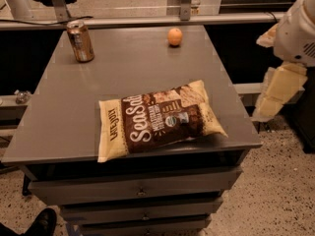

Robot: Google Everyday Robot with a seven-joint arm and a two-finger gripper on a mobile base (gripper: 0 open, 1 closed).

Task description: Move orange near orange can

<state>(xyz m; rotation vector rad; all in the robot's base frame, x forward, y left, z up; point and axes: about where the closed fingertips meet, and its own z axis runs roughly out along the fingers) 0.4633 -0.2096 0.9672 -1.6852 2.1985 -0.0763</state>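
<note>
The orange point(174, 37) sits at the far right of the grey table top point(74, 107). The orange can point(80, 41) stands upright at the far left corner, well apart from the orange. My gripper point(273, 95) hangs off the table's right side, beyond its edge, below the white arm point(298, 28). It is to the right of the orange and nearer the front, and it touches nothing.
A large brown-and-cream snack bag point(160, 119) lies flat near the table's front edge. Drawers point(138, 191) sit under the table top. A rail point(147, 21) runs behind the table. A dark shoe point(42, 222) shows at bottom left.
</note>
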